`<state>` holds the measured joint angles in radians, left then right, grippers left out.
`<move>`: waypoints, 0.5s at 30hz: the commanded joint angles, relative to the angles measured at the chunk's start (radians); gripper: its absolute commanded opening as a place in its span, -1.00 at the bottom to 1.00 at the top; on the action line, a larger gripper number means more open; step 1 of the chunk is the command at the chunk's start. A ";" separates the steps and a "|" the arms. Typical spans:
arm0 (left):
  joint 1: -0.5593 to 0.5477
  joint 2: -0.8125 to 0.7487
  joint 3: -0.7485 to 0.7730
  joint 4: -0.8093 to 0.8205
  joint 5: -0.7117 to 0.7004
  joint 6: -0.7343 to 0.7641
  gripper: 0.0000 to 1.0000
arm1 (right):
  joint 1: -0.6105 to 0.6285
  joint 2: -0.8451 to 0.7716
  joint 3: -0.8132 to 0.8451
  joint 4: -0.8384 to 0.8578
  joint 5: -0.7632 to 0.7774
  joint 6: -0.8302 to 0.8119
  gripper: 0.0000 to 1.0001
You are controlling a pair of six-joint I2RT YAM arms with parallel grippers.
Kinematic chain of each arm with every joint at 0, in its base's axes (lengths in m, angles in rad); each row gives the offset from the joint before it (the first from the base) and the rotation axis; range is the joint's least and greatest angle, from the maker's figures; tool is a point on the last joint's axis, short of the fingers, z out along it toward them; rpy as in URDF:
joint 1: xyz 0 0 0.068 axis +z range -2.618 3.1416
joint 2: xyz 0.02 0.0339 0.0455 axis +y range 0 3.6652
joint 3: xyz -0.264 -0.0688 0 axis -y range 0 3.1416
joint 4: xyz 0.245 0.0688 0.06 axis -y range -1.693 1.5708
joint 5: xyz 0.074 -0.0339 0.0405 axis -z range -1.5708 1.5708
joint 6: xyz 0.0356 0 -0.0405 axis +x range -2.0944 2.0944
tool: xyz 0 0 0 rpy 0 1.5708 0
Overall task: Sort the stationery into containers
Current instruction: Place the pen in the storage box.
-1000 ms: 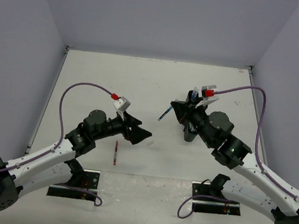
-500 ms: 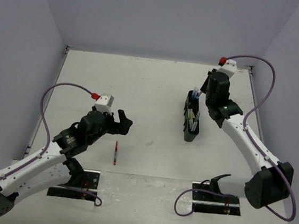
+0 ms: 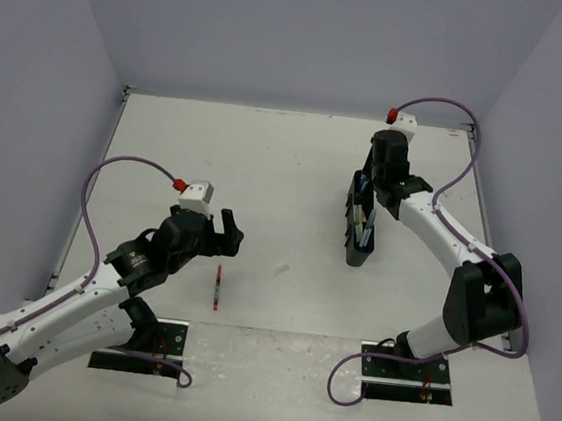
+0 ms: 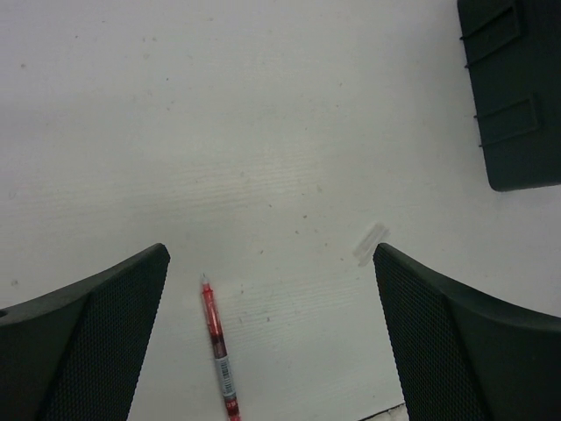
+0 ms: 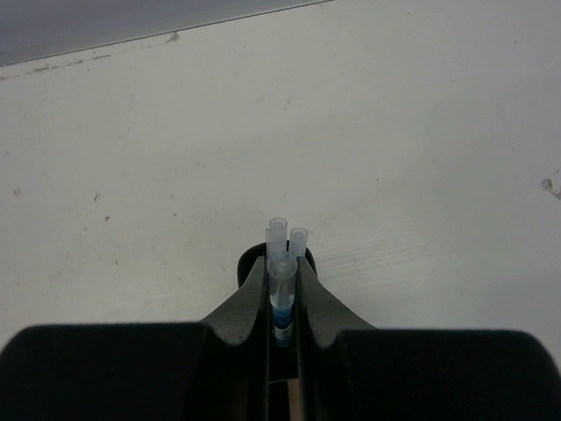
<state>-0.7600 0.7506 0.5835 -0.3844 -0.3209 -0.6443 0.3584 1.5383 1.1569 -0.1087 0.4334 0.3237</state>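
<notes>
Left arm [image 3: 81,295] and right arm [image 3: 439,237]: white link shells, black joint housings, black base plates [image 3: 140,357] at lower frame. A purple cable [image 3: 113,178] loops to each wrist, ending in a red plug [image 3: 177,184]. Left gripper [image 4: 270,250]: black fingers [image 4: 88,342], fine mesh texture.

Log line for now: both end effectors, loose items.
left end effector: open, above red pen | right end effector: shut on blue pen over organiser tray | loose: red pen, pale bit

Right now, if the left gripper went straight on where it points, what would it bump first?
Probably the table, just past the tip of the red pen. The left gripper is open, with the pen lying between its fingers. Depth is unclear.
</notes>
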 commanded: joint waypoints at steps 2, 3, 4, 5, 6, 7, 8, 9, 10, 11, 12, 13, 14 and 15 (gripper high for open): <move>0.001 0.033 0.000 -0.106 -0.120 -0.145 1.00 | -0.004 -0.008 -0.036 0.034 -0.020 0.044 -0.38; 0.001 0.038 -0.009 -0.114 -0.125 -0.172 1.00 | -0.003 -0.012 -0.038 0.027 -0.023 0.049 -0.29; 0.001 0.043 -0.018 -0.122 -0.130 -0.198 1.00 | -0.003 -0.017 -0.040 0.019 -0.027 0.054 -0.20; 0.001 0.049 -0.024 -0.132 -0.127 -0.212 0.99 | -0.003 -0.022 -0.041 0.008 -0.035 0.057 -0.15; 0.001 0.055 -0.030 -0.139 -0.125 -0.222 0.98 | -0.003 -0.027 -0.042 0.002 -0.041 0.060 -0.11; 0.000 0.061 -0.036 -0.145 -0.116 -0.227 0.97 | -0.003 -0.034 -0.045 -0.004 -0.044 0.064 -0.07; 0.000 0.066 -0.043 -0.151 -0.103 -0.234 0.97 | -0.002 -0.041 -0.046 -0.013 -0.046 0.066 -0.02; 0.000 0.068 -0.054 -0.155 -0.093 -0.250 0.95 | -0.001 -0.053 -0.042 -0.024 -0.047 0.070 0.01; 0.000 0.070 -0.068 -0.157 -0.080 -0.270 0.92 | -0.001 -0.070 -0.038 -0.038 -0.049 0.075 0.03; 0.000 0.073 -0.082 -0.156 -0.066 -0.282 0.90 | 0.001 -0.085 -0.035 -0.049 -0.059 0.075 0.03; -0.001 0.079 -0.104 -0.150 -0.048 -0.295 0.88 | 0.001 -0.103 -0.029 -0.065 -0.072 0.081 0.04; -0.002 0.087 -0.121 -0.144 -0.036 -0.306 0.86 | 0.004 -0.129 -0.015 -0.089 -0.079 0.087 0.05; -0.004 0.099 -0.135 -0.139 -0.029 -0.313 0.84 | 0.009 -0.158 0.002 -0.120 -0.081 0.093 0.07; -0.007 0.120 -0.142 -0.140 -0.027 -0.315 0.83 | 0.013 -0.174 0.009 -0.155 -0.082 0.097 0.09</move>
<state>-0.7605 0.8279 0.4883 -0.5149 -0.3729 -0.8813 0.3600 1.4878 1.1115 -0.1741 0.3746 0.3847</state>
